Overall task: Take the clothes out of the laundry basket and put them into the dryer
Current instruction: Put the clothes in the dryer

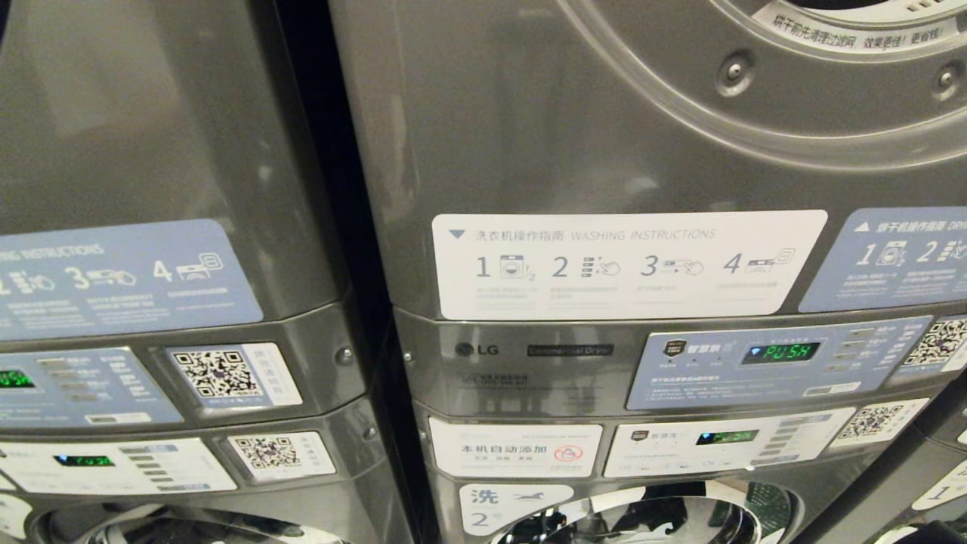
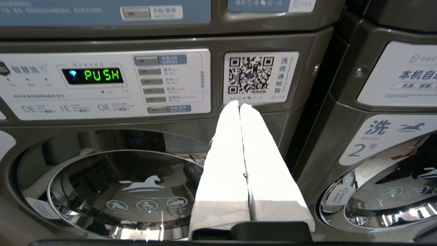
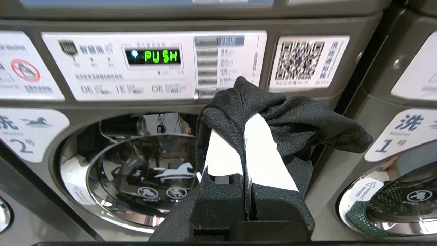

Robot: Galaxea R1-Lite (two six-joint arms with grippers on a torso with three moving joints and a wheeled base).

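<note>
Machines: you face a row of grey stacked laundry units; in the head view the middle stack (image 1: 604, 151) fills the centre, a second stack (image 1: 151, 151) stands at 9 o'clock of it, and a dark gap runs between them
Dryer: the upper unit of the middle stack carries a strip reading "Commercial Dryer" (image 1: 570, 350); the rim of its round opening (image 1: 755, 143) shows at 1 o'clock in your head view, cut off by the edge
Washer door: under the panels the chrome-ringed door (image 3: 143, 177) of the number 2 washer sits closed, a white horse mark on its glass
Instruction sticker: a white "WASHING INSTRUCTIONS" label (image 1: 627, 264) lies across the middle stack, with a blue label (image 1: 891, 257) at 3 o'clock of it
Control panels: two green displays read "PUSH", one (image 1: 780, 352) above the other (image 1: 727, 437)
QR codes: you see square code stickers (image 1: 219, 372) beside the panels on both stacks
Garment: your right wrist view shows a black cloth (image 3: 273, 116) bunched over the fingertips and hanging below, in front of the number 2 washer panel
Right gripper (image 3: 244, 119): pinched together on the black cloth, white pads (image 3: 263, 153) partly wrapped by it
Left gripper (image 2: 239, 106): white fingers (image 2: 225, 153) pressed tight together with nothing between them, pointing at a QR sticker (image 2: 251, 76) on the neighbouring washer
</note>
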